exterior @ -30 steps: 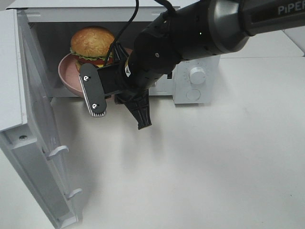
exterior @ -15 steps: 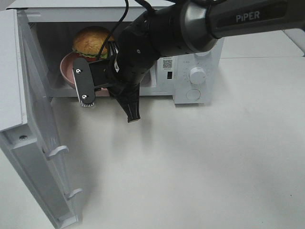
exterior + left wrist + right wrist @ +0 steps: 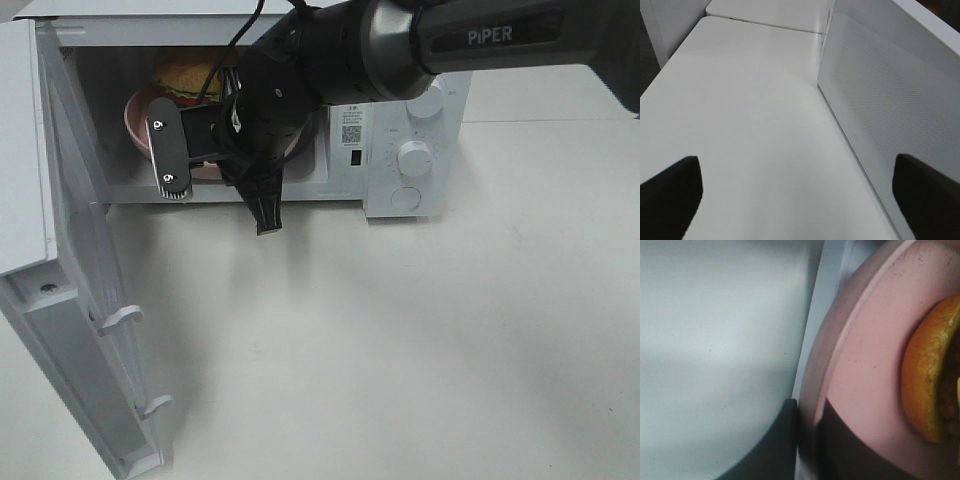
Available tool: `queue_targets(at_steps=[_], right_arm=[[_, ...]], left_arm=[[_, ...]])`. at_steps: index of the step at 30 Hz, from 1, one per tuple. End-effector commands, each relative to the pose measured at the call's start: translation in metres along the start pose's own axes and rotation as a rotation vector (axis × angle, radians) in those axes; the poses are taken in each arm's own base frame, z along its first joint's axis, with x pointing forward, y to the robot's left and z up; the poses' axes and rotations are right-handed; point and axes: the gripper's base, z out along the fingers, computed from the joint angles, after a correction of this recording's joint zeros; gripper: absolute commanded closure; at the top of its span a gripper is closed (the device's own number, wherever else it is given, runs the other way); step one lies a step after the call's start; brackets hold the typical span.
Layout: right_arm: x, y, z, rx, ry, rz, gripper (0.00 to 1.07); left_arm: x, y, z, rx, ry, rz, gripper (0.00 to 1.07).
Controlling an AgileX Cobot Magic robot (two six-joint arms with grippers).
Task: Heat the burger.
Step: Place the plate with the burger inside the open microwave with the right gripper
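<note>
Two arms are splitting the job here, so going front to back. Closest in, the microwave door (image 3: 80, 330) is hanging wide open, swung out over the white table (image 3: 430, 350). I'm guessing that's to give the arm a clean path into the cavity.

The left gripper (image 3: 800, 197) is hovering low over the table with its jaws spread wide and nothing between them. It's just beside a white perforated panel (image 3: 890, 100) that I'm reading as that door. My take is it's parked there to push the door shut once the food is in.

On the microwave's front face the control knobs (image 3: 414, 158) are sitting with nothing near them, so I'd say the heating isn't started.

Further in, the right arm (image 3: 340, 50) is reaching across the opening. The right gripper (image 3: 810, 447) is pinching the near rim of the pink plate (image 3: 865, 350), jaws almost closed with the rim between them. Grabbing the rim rather than the food is making sense to me. The burger (image 3: 186, 72) is riding upright on the plate, untouched, and it's sitting deep in the cavity on the door side.

The plate is looking mostly inside, though I can't tell whether it's resting on the cavity floor.
</note>
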Motion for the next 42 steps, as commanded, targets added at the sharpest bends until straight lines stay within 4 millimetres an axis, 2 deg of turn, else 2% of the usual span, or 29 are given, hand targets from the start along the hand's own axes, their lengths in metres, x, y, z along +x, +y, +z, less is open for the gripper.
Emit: queue_targets(at_steps=[1,13,19,36,42], right_arm=[[-0.001,-0.017,-0.006,0.089,-0.028,-0.004,1.07],[0.004,-0.021,0.007,0.104,-0.016,0.026,1.07],[0.013,-0.026,0.010,0.131,-0.009,0.020,1.06],[0.012,-0.040,0.035,0.167,-0.009,0.061,1.05],[0.013,-0.038,0.039,0.160,-0.005,0.060,1.03]], left_arm=[[0.001,0.000,-0.002,0.002,-0.029,-0.002,0.09],[0.001,0.000,-0.002,0.002,-0.029,-0.002,0.09],[0.001,0.000,-0.002,0.002,-0.029,-0.002,0.09],[0.001,0.000,-0.002,0.001,-0.029,-0.001,0.09],[0.001,0.000,-0.002,0.001,-0.029,-0.001,0.09]])
